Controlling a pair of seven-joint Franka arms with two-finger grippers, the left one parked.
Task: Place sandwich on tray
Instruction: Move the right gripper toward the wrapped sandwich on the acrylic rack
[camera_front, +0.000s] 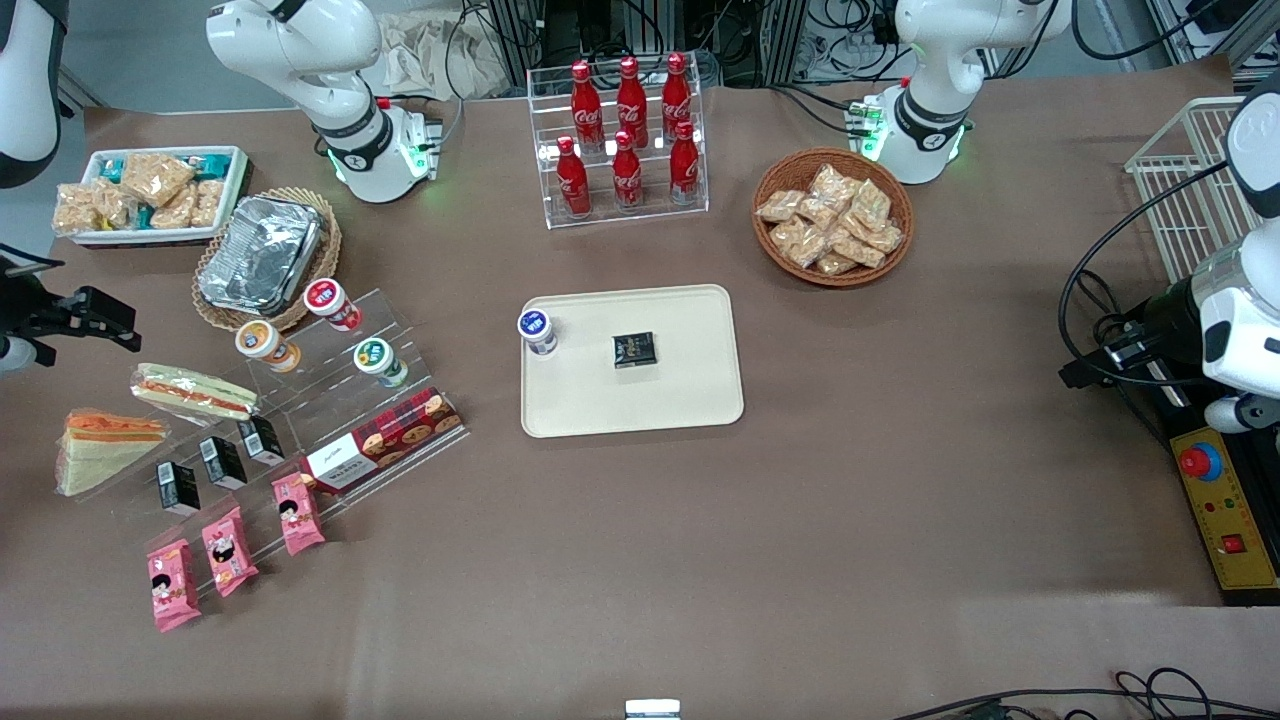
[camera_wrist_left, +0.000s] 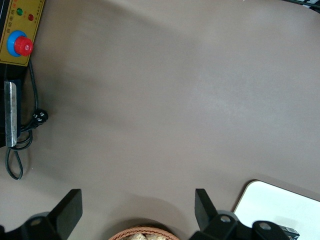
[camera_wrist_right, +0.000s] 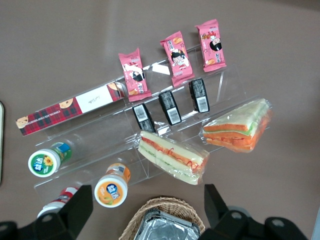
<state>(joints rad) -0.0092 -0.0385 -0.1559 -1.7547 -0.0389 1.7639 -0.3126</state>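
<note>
Tabletop; open claw (camera_wrist_right: 145, 210) above sandwich (camera_wrist_right: 239, 126)

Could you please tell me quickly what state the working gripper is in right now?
Gripper: open, holding nothing, hovering above the clear acrylic display stand, not touching the clear-wrapped triangular wedge sandwich with orange filling.
</note>
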